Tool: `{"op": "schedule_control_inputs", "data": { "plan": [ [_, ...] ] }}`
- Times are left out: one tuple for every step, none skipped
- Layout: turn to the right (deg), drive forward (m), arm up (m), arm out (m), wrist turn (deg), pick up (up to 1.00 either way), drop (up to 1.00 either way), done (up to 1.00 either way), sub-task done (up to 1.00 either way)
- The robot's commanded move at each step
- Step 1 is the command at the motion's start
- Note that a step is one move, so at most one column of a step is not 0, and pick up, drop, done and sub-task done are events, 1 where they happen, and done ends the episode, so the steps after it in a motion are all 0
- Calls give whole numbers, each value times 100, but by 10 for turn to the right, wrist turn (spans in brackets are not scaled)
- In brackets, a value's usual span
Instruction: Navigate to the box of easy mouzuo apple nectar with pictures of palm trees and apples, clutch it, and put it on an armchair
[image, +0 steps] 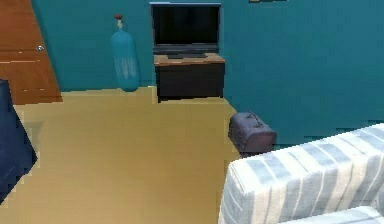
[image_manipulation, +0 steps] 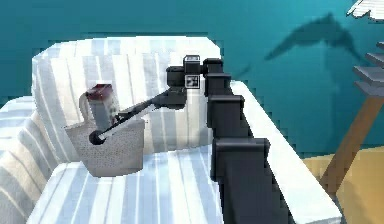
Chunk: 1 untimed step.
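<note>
End effector (image_manipulation: 100, 133): low over the seat of the striped armchair (image_manipulation: 70, 70), its two thin fingers (image_manipulation: 140, 112) sloping down toward the arm side view's left. We cannot tell the fingers' state, nor whether they hold anything.

Small grey box (image_manipulation: 97, 98) with a dark red top: right at the fingertips, upright, at the top edge of a pale grey basket (image_manipulation: 115, 152) on the seat. We cannot tell whether it rests in the basket or behind it, or whether the fingers touch it.

Arm (image_manipulation: 235, 150): a dark stepped bar rising from the bottom edge, reaching out over the armchair. At its far end are two white marker squares (image_manipulation: 191, 63), and the wrist is turned toward the picture's left.

Farther out, in the forward view: the armchair's stripes at lower right (image: 300, 180), a purplish bag (image: 250, 132) on the tan floor (image: 130, 160) just beyond. Against the teal wall we note a television (image: 186, 28) on a dark stand (image: 190, 78), a tall blue vase (image: 124, 58) beside it, and a wooden door (image: 20, 50) at the left.
</note>
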Motion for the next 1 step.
{"op": "schedule_control_inputs", "data": {
  "plan": [
    [0, 0, 0, 0, 450, 0, 0, 0, 0]
  ]
}}
